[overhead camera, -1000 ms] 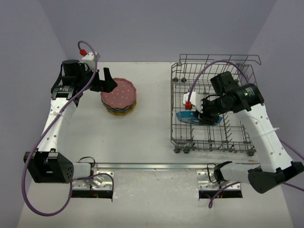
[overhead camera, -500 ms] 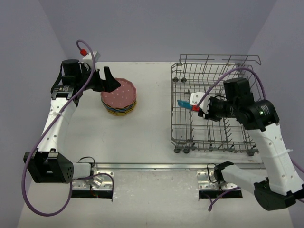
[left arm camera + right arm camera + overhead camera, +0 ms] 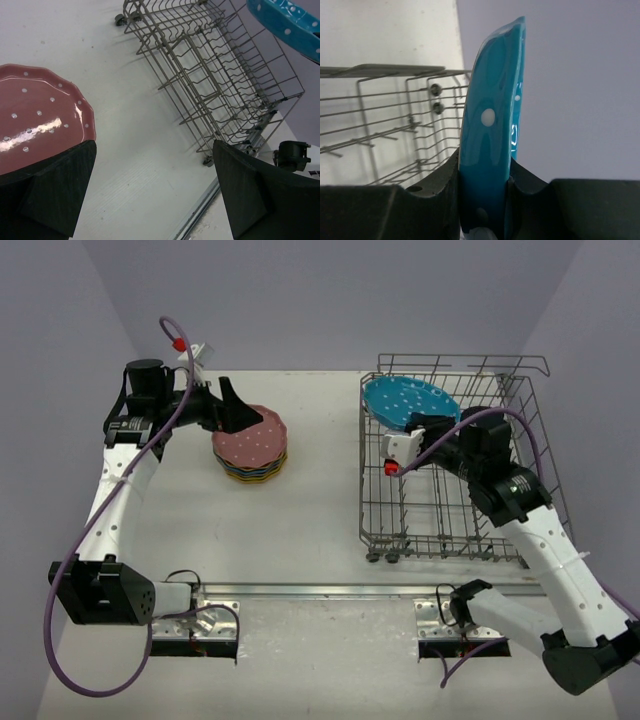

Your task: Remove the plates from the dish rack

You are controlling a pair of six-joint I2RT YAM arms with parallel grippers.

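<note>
My right gripper (image 3: 428, 426) is shut on a blue dotted plate (image 3: 410, 402) and holds it raised above the far left part of the grey wire dish rack (image 3: 505, 540). In the right wrist view the blue plate (image 3: 490, 135) stands edge-on between my fingers (image 3: 437, 180). No other plate shows in the rack. A stack of plates with a pink one on top (image 3: 251, 440) lies on the table to the left. My left gripper (image 3: 232, 408) is open and empty, held high above the stack; the pink plate (image 3: 35, 120) shows in the left wrist view.
The rack (image 3: 220, 75) stands on small wheels at the table's right side. A metal rail (image 3: 320, 590) runs along the near edge by the arm bases. Purple cables loop off both arms.
My right gripper has lifted the blue plate up out of the rack and turned it, moving it toward the far left corner. My left gripper has shifted slightly toward the stack.
</note>
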